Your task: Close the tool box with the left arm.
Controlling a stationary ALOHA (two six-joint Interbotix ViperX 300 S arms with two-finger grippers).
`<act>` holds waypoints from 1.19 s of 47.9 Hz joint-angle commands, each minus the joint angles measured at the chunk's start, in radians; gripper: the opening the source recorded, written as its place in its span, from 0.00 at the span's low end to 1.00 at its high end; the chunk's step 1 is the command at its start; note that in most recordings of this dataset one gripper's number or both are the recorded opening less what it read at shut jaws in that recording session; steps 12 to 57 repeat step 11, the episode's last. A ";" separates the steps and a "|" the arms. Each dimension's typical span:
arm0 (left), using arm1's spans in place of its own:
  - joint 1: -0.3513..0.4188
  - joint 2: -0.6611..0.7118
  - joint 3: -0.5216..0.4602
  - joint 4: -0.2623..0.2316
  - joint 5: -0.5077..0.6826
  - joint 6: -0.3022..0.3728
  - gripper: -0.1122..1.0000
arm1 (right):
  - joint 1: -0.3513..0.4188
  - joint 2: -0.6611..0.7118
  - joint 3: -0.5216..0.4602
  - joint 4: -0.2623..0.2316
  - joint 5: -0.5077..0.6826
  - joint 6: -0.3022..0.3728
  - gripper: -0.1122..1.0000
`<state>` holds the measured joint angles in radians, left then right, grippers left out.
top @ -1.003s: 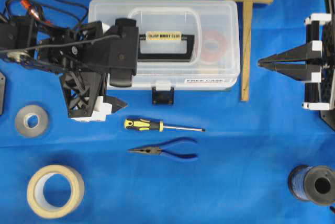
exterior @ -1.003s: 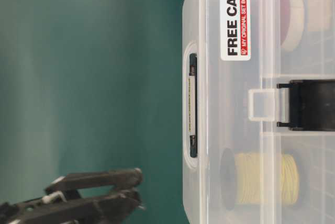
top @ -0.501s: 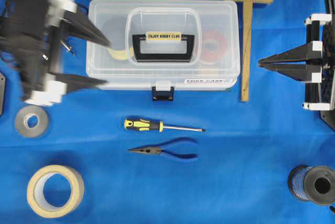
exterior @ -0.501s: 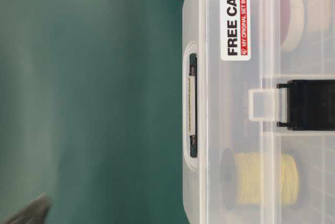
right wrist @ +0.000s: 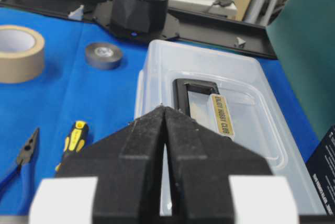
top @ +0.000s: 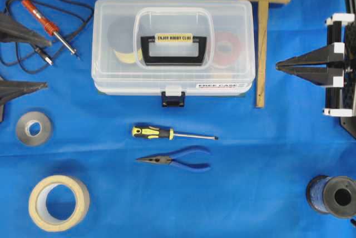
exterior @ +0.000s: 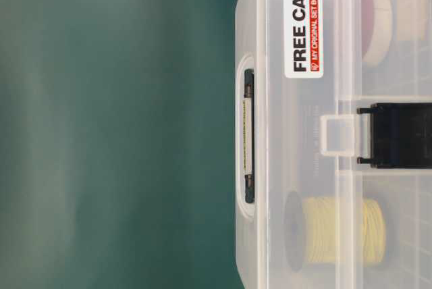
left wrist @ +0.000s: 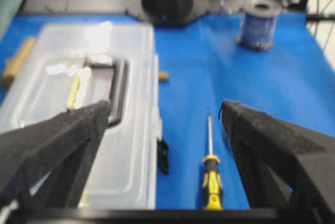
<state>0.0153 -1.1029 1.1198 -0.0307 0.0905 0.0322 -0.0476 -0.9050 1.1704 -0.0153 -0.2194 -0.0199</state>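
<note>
The left gripper (top: 25,60) is now sitting at the far left edge of the overhead frame, having swung off the box (top: 173,46) where it was pressing a second ago; only its two pointed fingers are showing, and the jaws are standing wide apart with nothing between them. Pulling away has uncovered a soldering iron (top: 49,26) and its cord in the upper left. Below it, a grey tape roll (top: 33,128) and a masking tape roll (top: 58,203) are lying in the lower left.

The box is sitting upper centre, lid down flat, with its black handle (top: 173,49) folded on top. The dark latch (top: 173,99) at the front edge is looking as if it is hanging down rather than snapped over the lid tab, though that is hard to tell for sure. In the table-level view the lid seam is reading as shut.

The box is looking like thin, clear, stiff plastic: light, smooth and likely to slide on the blue cloth if pushed sideways. Pressing straight down on the lid near the front edge, beside the latch, is probably the safest contact; the handle is the only real grip.

A screwdriver (top: 172,133) and pliers (top: 175,160) are lying below the box, a mallet (top: 261,38) just to its right. The right gripper (top: 281,67) is resting at the right edge, jaws pressed together, empty. A wire spool (top: 332,196) is sitting lower right.
</note>
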 commanded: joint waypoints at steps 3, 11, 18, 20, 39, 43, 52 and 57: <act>0.002 -0.086 0.100 -0.008 -0.049 -0.005 0.93 | 0.000 -0.002 -0.021 -0.002 -0.009 -0.003 0.10; 0.002 -0.147 0.206 -0.012 -0.066 -0.021 0.93 | 0.000 -0.005 -0.021 -0.002 -0.009 -0.008 0.10; 0.002 -0.147 0.206 -0.012 -0.066 -0.021 0.93 | 0.000 -0.005 -0.021 -0.002 -0.009 -0.008 0.10; 0.002 -0.147 0.206 -0.012 -0.066 -0.021 0.93 | 0.000 -0.005 -0.021 -0.002 -0.009 -0.008 0.10; 0.002 -0.147 0.206 -0.012 -0.066 -0.021 0.93 | 0.000 -0.005 -0.021 -0.002 -0.009 -0.008 0.10; 0.002 -0.147 0.206 -0.012 -0.066 -0.021 0.93 | 0.000 -0.005 -0.021 -0.002 -0.009 -0.008 0.10; 0.002 -0.147 0.206 -0.012 -0.066 -0.021 0.93 | 0.000 -0.005 -0.021 -0.002 -0.009 -0.008 0.10; 0.002 -0.147 0.206 -0.012 -0.066 -0.021 0.93 | 0.000 -0.005 -0.021 -0.002 -0.009 -0.008 0.10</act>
